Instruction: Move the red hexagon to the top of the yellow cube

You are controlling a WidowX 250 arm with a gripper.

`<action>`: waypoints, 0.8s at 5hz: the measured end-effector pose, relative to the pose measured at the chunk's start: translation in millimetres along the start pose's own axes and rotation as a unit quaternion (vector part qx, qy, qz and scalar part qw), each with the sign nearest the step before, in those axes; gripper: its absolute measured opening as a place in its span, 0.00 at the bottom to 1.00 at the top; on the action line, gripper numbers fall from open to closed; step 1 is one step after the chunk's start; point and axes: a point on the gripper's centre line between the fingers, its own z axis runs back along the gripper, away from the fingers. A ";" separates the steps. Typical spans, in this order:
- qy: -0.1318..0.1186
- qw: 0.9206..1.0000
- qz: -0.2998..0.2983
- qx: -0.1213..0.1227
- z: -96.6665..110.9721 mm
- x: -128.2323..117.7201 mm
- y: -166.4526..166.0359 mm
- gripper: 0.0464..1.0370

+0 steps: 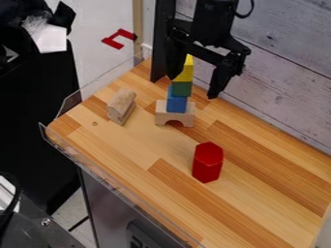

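Red hexagon block (207,162), probably light and rigid, is standing upright, offering opposite flat sides for mid-height grasping; gripper (193,85) is hanging open.

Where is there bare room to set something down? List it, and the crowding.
Free tabletop: between the red hexagonal block and pale wooden arch; also from the red block toward the picture's lower right. Crowded: the arch, its stacked blue block, green block and yellow cube, with the black hand there.
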 end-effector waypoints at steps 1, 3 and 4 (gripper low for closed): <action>0.021 1.000 0.000 0.001 -10.9 -4.0 -0.2 0.96; 0.033 0.998 0.044 -0.019 -14.5 -7.6 -2.5 0.96; 0.042 0.996 0.071 -0.037 -20.2 -10.1 -5.6 0.96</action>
